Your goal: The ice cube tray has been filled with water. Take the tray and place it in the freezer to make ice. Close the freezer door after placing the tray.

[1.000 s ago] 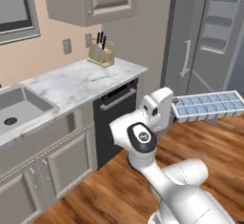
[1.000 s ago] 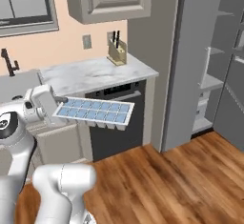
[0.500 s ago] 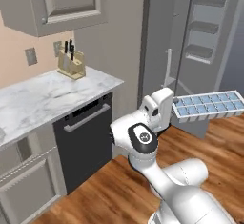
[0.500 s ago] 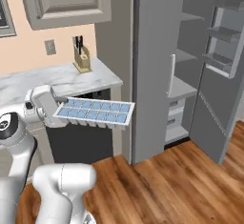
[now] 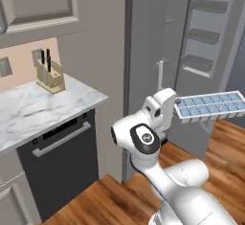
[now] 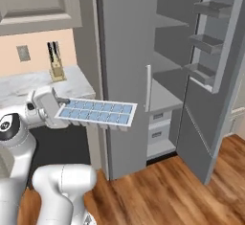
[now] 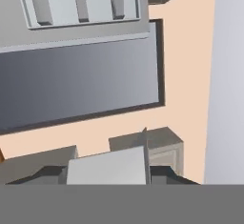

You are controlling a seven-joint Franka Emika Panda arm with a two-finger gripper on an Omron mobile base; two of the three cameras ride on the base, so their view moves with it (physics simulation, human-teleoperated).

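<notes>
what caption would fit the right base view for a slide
Gripper holds the water-filled ice cube tray level beside the counter, short of the freezer, whose door stands open.

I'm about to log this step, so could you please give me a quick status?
Gripper shut on ice cube tray, held level, water in. Freezer door open, shelves exposed. Closed fridge door stands between tray and opening.

One of the gripper's fingertips (image 6: 58, 105) shows at the near end of the ice cube tray (image 6: 97, 112), and the open freezer door (image 6: 210, 85) is cut by the right base view's right edge
</notes>
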